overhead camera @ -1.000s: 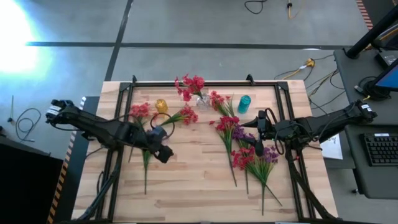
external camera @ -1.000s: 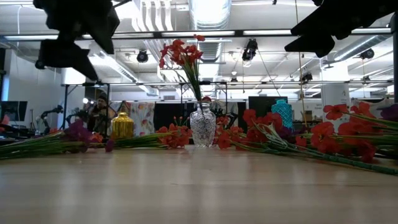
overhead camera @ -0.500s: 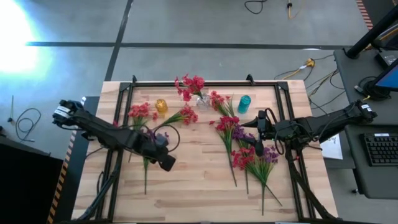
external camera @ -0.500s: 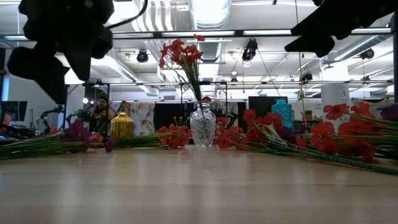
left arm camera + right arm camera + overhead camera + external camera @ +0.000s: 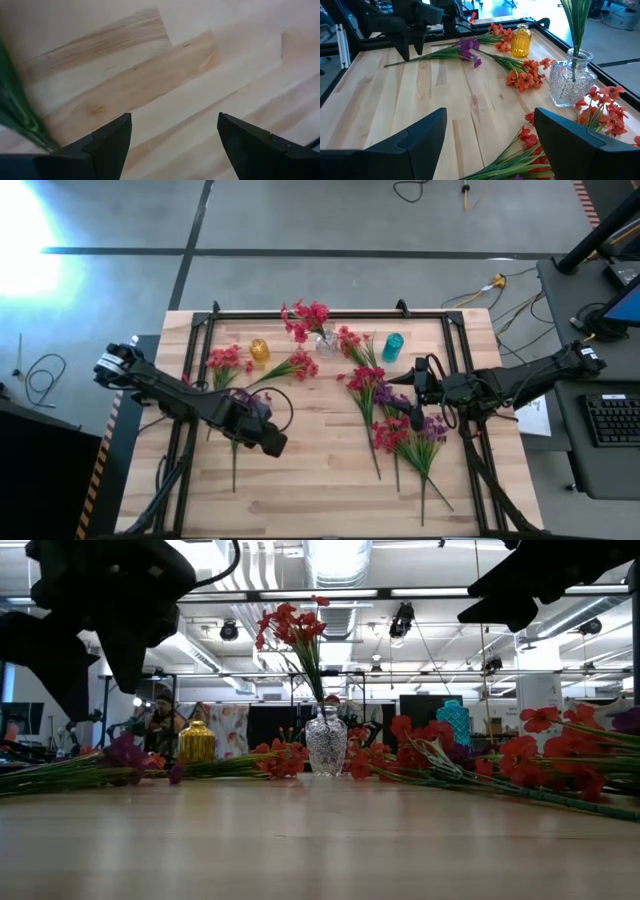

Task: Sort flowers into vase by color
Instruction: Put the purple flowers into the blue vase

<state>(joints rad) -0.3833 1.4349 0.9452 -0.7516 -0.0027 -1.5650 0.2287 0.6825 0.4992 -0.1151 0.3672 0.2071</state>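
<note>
- My left gripper [image 5: 272, 443] has slid further toward the near middle of the desk [image 5: 320, 480] since a second ago; jaws wide, nothing in them, bare pale wood below.
- My right gripper [image 5: 416, 418] hasn't budged, jaws wide over the flowers [image 5: 400, 430] lying on the right.
- More sprigs lie left; red ones stand in the glass vase [image 5: 325, 340].
- Behind: concrete floor [image 5: 300, 220], ceiling ducts [image 5: 340, 560].

Bare table [image 5: 320, 480] front; flowers [image 5: 400, 425] rightward
</note>
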